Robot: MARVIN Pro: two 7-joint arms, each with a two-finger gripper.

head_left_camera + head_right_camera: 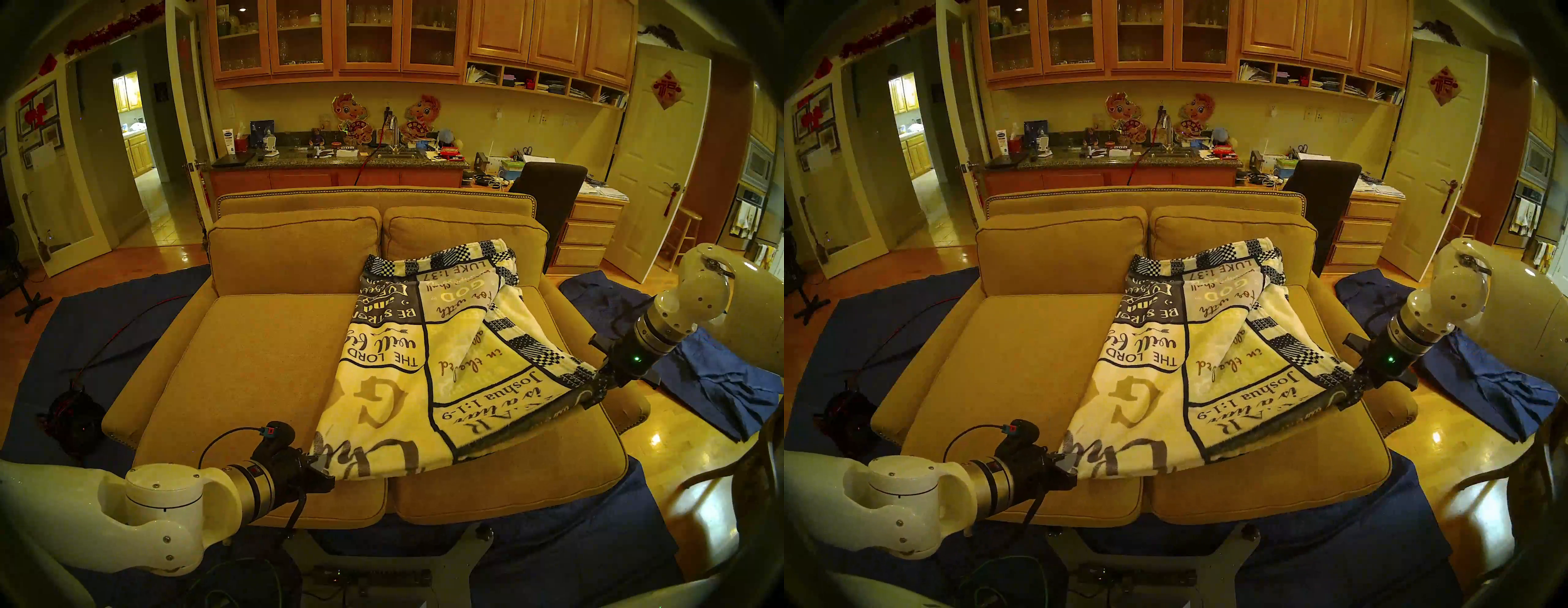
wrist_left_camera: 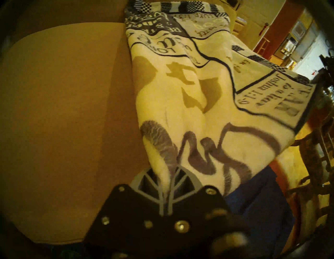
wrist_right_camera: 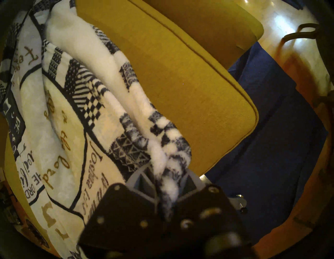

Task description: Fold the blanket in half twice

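The left gripper points forward and down at the near left, jaws clamped together; the right gripper, wrist raised at the far right, points downward, jaws likewise clamped

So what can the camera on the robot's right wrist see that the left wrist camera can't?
Only the right wrist view shows the right pincer shut on a bunched checkered corner of the blanket, with the sofa's armrest beyond. Only the left wrist view shows the left pincer shut on a cream corner with big grey lettering, plus the bare seat cushion beside it. Both show the blanket's verse panels, the tan sofa and a dark blue cloth on the floor.
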